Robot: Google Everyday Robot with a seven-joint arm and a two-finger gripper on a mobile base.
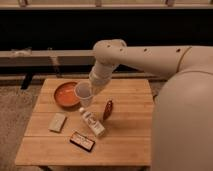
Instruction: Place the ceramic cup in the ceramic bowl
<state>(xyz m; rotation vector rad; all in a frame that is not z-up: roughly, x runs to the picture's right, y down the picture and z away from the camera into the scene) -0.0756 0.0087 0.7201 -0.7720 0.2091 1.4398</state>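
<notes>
Gripper (91, 89) is holding the cup (83, 93) by its right side, clear of the table (127, 142), with the mouth facing up and leaning slightly. The cup is hanging over the right rim of the bowl (64, 95), not over its middle, and is not yet sitting in it.

Risks, in my judgement:
- Letting go from this spot is risking a strike on the rim; the cup would be tipping out towards the near right, or chipping ceramic against ceramic.
- The bowl is shallow, so a leaning cup set down off-centre is likely to topple.
- A white bottle (93, 123) is lying just near of the cup, and a dark red object (107, 110) is lying just right of it; a low descent is risking a knock against either.
- A pale packet (57, 122) and a dark bar (82, 141) are lying well apart, posing no concern.
</notes>
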